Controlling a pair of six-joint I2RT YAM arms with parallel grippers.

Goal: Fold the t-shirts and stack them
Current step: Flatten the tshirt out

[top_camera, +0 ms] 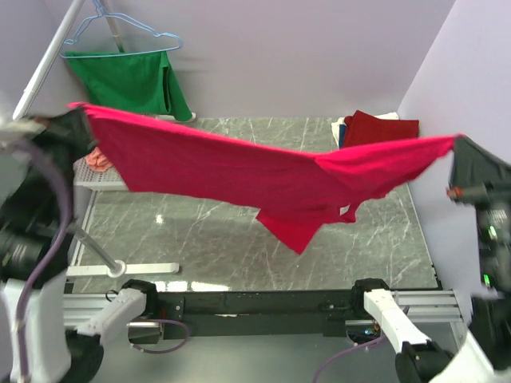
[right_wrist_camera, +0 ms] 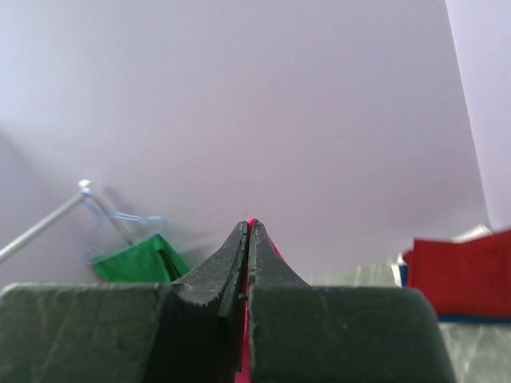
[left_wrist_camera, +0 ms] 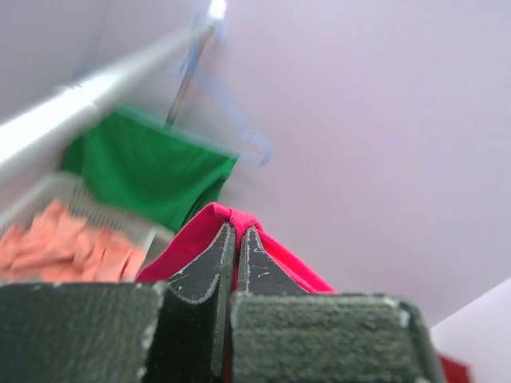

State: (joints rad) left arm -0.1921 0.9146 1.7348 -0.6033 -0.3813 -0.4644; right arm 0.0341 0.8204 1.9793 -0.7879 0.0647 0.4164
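A grey marbled table top (top_camera: 239, 247) lies below a bright pinkish-red cloth t-shirt (top_camera: 231, 171), which hangs stretched in the air from side to side, its lower part sagging over the middle. A green cloth (top_camera: 128, 84) hangs from a pale blue wire hanger (top_camera: 120, 53) at far left. A folded dark red shirt (top_camera: 382, 128) tops the pile in the far right corner. A crumpled salmon-orange shirt (top_camera: 97, 159) lies in a white mesh tray (top_camera: 89, 180) at left. The black left gripper (left_wrist_camera: 237, 233) and black right gripper (right_wrist_camera: 248, 227) each pinch one end of the stretched t-shirt, jaws clamped tight on it
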